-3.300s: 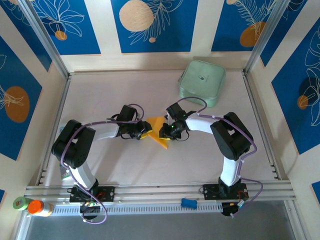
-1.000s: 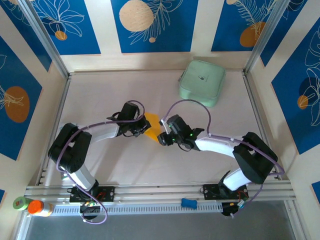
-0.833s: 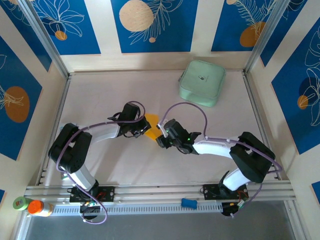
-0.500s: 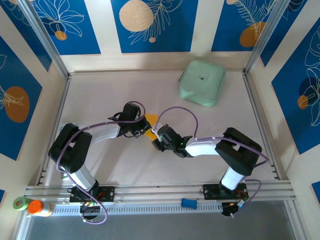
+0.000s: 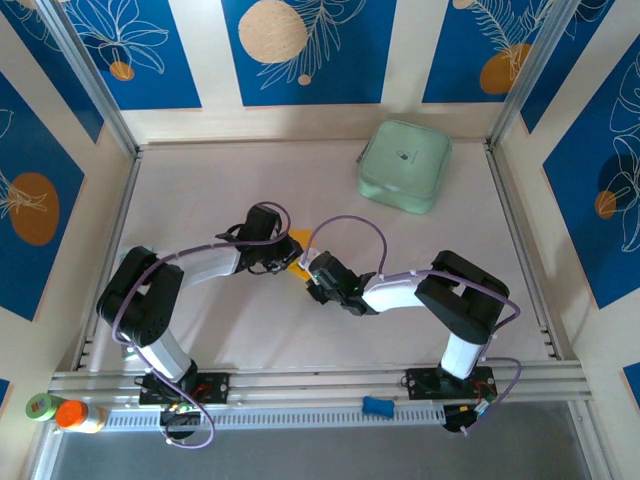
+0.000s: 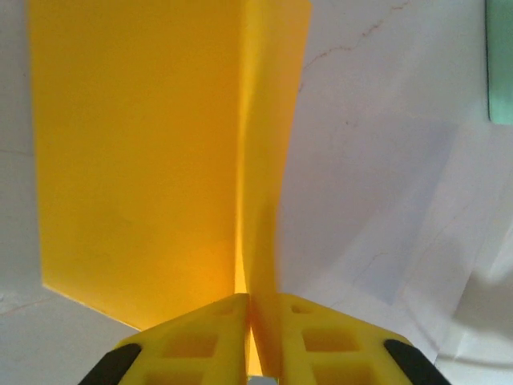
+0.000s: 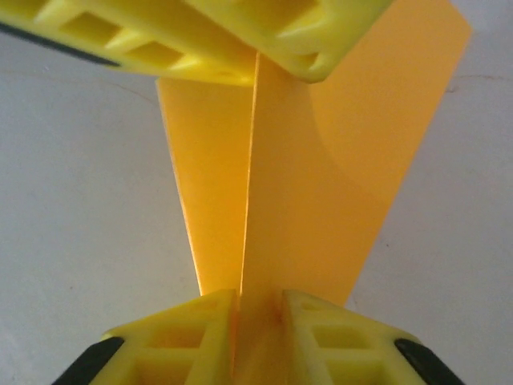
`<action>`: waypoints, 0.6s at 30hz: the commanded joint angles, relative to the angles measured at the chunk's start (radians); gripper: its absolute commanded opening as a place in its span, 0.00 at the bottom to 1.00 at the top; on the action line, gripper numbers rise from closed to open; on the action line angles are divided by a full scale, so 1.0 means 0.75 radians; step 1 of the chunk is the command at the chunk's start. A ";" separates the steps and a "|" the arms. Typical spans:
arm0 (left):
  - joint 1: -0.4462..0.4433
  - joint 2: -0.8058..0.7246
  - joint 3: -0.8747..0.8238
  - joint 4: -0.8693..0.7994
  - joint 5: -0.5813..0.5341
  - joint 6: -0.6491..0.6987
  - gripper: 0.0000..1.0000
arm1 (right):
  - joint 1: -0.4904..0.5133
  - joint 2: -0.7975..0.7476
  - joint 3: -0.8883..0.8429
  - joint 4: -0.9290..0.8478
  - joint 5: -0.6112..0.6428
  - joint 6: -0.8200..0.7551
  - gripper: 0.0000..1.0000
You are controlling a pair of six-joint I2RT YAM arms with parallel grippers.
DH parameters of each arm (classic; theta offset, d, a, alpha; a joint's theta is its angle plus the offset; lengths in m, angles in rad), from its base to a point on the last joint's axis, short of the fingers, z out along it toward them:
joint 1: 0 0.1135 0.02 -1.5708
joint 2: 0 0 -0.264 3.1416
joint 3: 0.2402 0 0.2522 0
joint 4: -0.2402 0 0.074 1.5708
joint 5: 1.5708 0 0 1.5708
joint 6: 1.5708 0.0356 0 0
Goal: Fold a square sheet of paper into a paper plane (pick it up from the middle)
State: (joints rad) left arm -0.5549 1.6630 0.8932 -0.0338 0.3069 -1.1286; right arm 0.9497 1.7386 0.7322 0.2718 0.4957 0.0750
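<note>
The square sheet of paper, orange-yellow, is folded into a narrow creased paper plane shape at the middle of the table. In the left wrist view the paper spreads one flat wing to the left, and its upright fold runs down between my left gripper, which is slightly open around it. In the right wrist view my right gripper is slightly open around the same fold of the paper from the opposite end. The left gripper's fingers show at the top there. From above, the left gripper and right gripper nearly meet.
A mint-green rounded-square case lies at the back right, and its edge shows in the left wrist view. An orange-capped bottle and a small blue piece sit by the front rail. Walls enclose the table.
The right arm swung left and its forearm drew in toward the paper. Its jaws narrowed around the fold. The left arm kept its place, its gripper around the paper.
</note>
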 commanded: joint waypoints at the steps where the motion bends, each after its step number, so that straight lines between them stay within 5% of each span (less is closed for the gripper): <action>1: 0.019 -0.070 0.025 -0.054 -0.032 0.008 0.22 | 0.008 -0.001 0.006 0.028 0.028 -0.027 0.17; 8: 0.119 -0.232 -0.079 -0.092 -0.117 0.039 0.52 | -0.017 -0.032 -0.016 0.036 -0.026 -0.036 0.12; 13: 0.136 -0.318 -0.198 -0.044 -0.138 0.025 0.50 | -0.051 -0.036 -0.012 0.013 -0.102 -0.021 0.11; 18: 0.127 -0.267 -0.279 0.093 -0.039 -0.032 0.35 | -0.074 -0.026 0.001 -0.015 -0.168 -0.003 0.10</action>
State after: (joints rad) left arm -0.4557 1.4414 0.7101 -0.0326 0.2390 -1.1305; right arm 0.9012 1.7378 0.7307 0.2752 0.4213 0.0597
